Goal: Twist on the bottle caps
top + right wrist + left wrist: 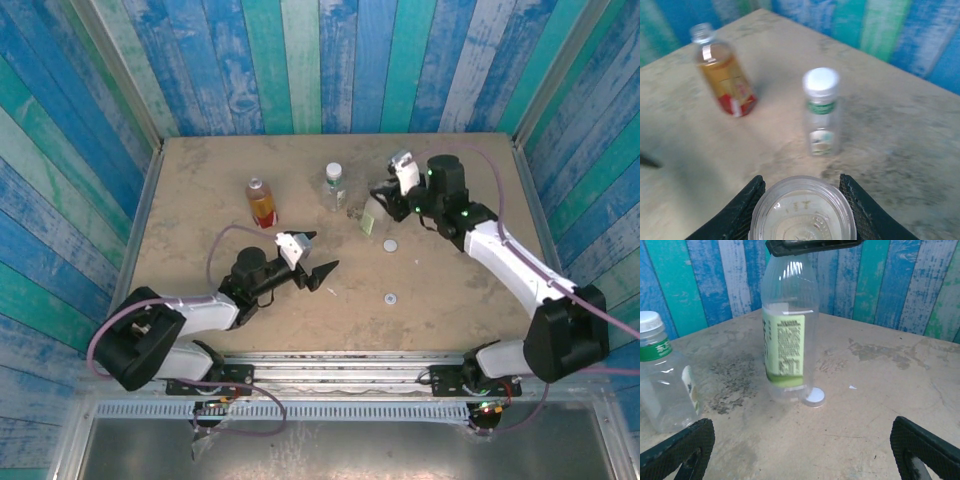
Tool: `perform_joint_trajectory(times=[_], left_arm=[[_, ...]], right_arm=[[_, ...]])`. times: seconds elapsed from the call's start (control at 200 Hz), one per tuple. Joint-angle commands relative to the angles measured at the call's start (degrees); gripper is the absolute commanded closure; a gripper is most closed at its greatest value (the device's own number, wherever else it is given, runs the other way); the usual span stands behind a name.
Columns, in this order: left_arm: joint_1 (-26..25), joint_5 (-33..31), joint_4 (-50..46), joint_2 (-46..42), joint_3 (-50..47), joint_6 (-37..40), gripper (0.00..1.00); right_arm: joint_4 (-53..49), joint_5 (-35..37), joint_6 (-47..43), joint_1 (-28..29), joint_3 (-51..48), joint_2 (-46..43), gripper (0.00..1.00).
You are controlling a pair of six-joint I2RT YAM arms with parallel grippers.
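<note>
The tall clear bottle (371, 216) with the yellow-green label is held right of the desk's (200, 300) middle, its long axis upright or nearly so, neck pointing up; the right end effector (380, 198) is clamped on its top end, and in the right wrist view the bottle's round clear end (802, 212) sits between the two dark fingers (740, 210); in the left wrist view the same grip shows as a black bar (810, 246) across the top of the bottle (787, 340). There are three bottles: this one, the short clear bottle (335, 186) with a green band just to its left, and the orange bottle (261, 201) further left, both upright and both free of any end effector. There are three white caps: one cap (334, 170) sits on the short clear bottle; a loose cap (390, 244) lies flat by the base of the held bottle, touching it or just beside it as seen from the left wrist (814, 397); a second loose cap (390, 297) lies flat nearer the arms. The left end effector (322, 254) hangs low on the near left of the held bottle, fingers (680, 446) spread wide, gripping nothing, apart from bottles and caps.
</note>
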Motion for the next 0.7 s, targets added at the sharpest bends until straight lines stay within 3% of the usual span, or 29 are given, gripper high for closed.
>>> perform_joint_trajectory(times=[0.0, 0.2, 0.32, 0.541, 0.696], left_arm=[[0.9, 6.4, 1.4, 3.4, 2.8, 2.5, 0.06], [3.9, 20.8, 2.4, 9.4, 5.1, 5.6, 0.06], [3.9, 25.7, 3.3, 13.2, 6.6, 6.8, 0.04], [3.9, 25.5, 15.5, 18.7, 5.3, 5.4, 0.00], [3.9, 26.1, 18.8, 21.5, 6.2, 4.4, 0.10]], right_arm=[[-4.3, -11.0, -7.4, 3.1, -1.6, -1.9, 0.67], [-11.2, -22.0, -20.2, 6.3, -1.9, -1.6, 0.69], [-12.4, -25.0, -24.8, 8.1, -2.2, -1.3, 0.70], [-11.9, -26.7, -25.2, 9.0, -1.6, 0.4, 0.72], [-10.7, -27.1, -24.1, 9.3, -1.1, 1.7, 0.72]])
